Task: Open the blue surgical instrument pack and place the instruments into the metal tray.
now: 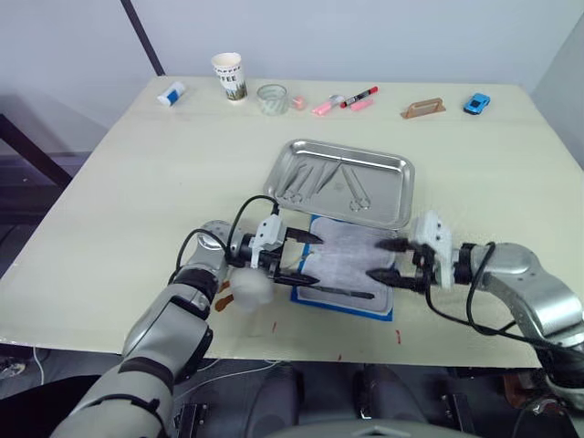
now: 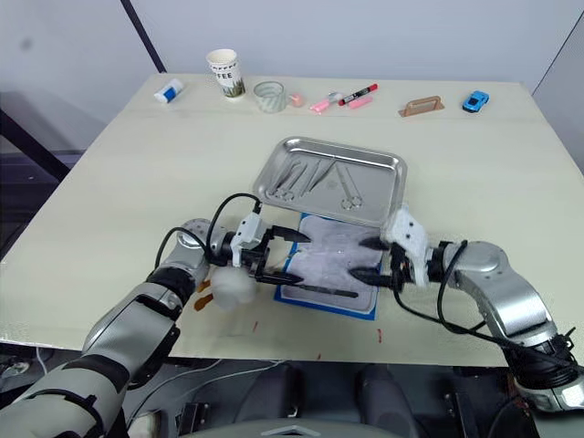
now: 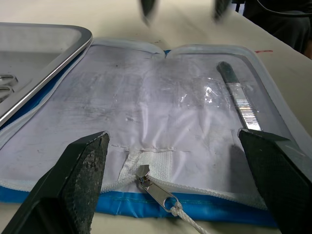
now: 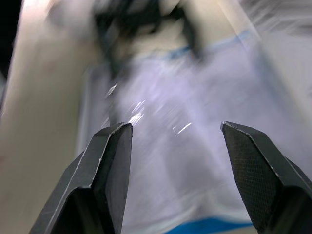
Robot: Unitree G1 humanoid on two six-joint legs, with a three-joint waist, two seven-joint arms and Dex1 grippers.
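Near the desk's front edge, the blue surgical instrument pack (image 1: 342, 266) lies open below the metal tray (image 1: 398, 182). Both grippers, left (image 1: 307, 258) and right (image 1: 386, 261), hover apart; the last instrument (image 3: 239, 100) wants a low pinch mid-shaft.

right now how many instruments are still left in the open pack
1: a slim dark-handled tool lies along the near edge of the blue surgical instrument pack. The others lie in the metal tray. Clear pockets could hide more.

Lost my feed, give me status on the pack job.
Left gripper and right gripper open, over the opened pack. One instrument left inside; others in tray. Nothing in the way.
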